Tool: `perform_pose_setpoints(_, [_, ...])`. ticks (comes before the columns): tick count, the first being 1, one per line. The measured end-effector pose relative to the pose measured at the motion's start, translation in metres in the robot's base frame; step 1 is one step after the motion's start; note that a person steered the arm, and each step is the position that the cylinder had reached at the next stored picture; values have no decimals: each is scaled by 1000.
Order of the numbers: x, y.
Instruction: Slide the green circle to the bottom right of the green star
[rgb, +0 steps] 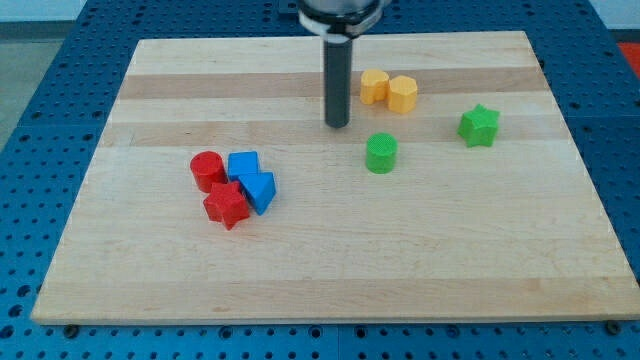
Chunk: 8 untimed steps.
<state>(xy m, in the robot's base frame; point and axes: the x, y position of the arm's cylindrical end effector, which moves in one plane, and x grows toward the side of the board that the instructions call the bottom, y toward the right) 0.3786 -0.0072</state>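
The green circle (381, 153) sits right of the board's middle. The green star (479, 126) lies to its right and a little higher, toward the view's right. My tip (338, 124) rests on the board up and to the left of the green circle, a short gap away from it. The rod rises straight up to the view's top.
Two yellow blocks (374, 87) (403, 94) touch each other above the green circle, right of the rod. At the left a red cylinder (207, 170), a red star (227, 205), a blue block (243, 165) and a blue triangular block (259, 190) cluster together. The wooden board (330, 280) ends at blue perforated table.
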Motion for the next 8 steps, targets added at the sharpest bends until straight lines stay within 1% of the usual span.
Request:
perform_pose_setpoints(1, [39, 4])
perform_pose_setpoints(2, [48, 67])
perform_pose_setpoints(3, [49, 138])
perform_pose_setpoints(5, [68, 78])
perform_pose_setpoints(6, [76, 89])
perform_pose_setpoints(7, [85, 127])
perform_pose_setpoints(8, [82, 171])
